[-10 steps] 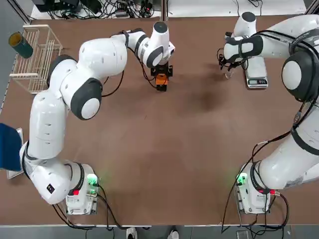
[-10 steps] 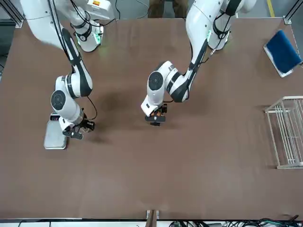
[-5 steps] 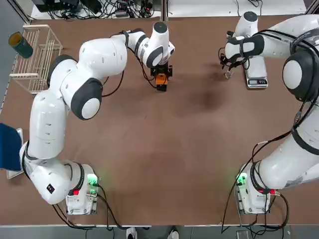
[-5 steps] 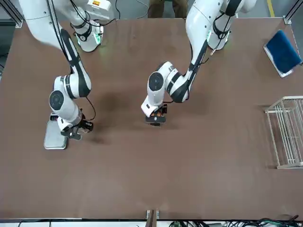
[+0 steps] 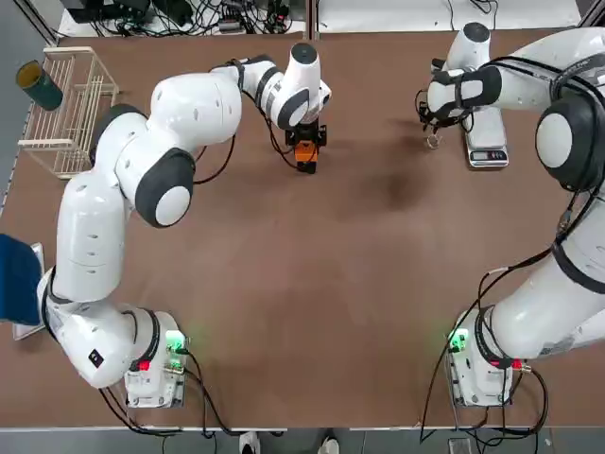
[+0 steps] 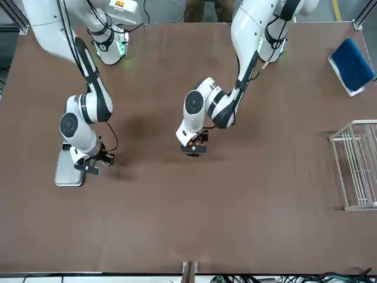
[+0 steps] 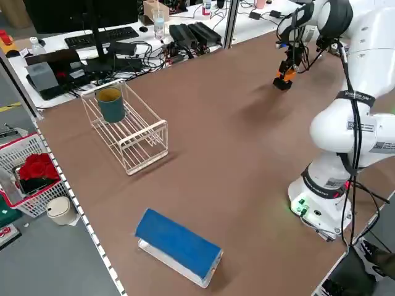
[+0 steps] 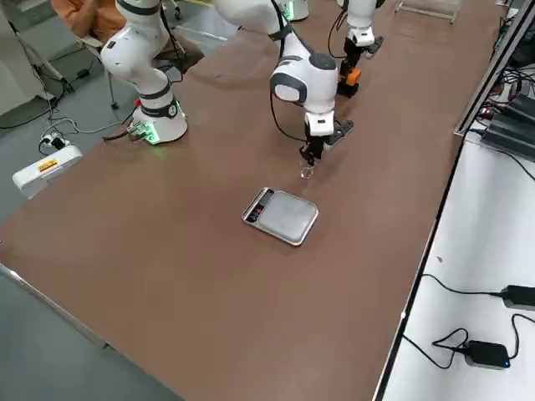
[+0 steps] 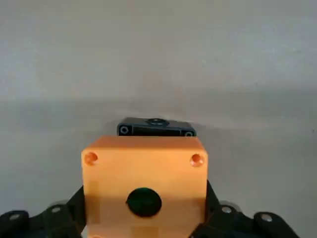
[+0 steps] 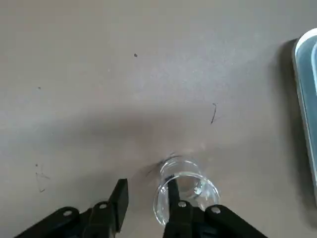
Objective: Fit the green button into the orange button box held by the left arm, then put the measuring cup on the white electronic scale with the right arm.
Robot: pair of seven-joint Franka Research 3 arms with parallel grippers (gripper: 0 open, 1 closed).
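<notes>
My left gripper [image 5: 304, 144] is shut on the orange button box [image 9: 143, 163], which it holds just above the table at the far middle. The green button [image 9: 143, 202] sits in the hole of the box's face. Over at the far right, the clear measuring cup [image 10: 187, 191] stands on the table next to the white electronic scale [image 5: 486, 134]. My right gripper [image 10: 146, 196] is down at the cup, open. One of its fingers [image 10: 173, 193] is at the cup's rim and the other stands outside the wall with a gap. The scale's plate [image 8: 288, 215] is bare.
A small black block [image 9: 156, 128] is at the back of the orange box. A wire basket [image 5: 66, 109] with a dark green cup [image 5: 40, 85] stands at the far left. A blue-topped item [image 5: 17, 279] rests at the left edge.
My right gripper has shifted sideways at the measuring cup and its fingers have drawn closer together. The left arm and the orange box have not moved.
</notes>
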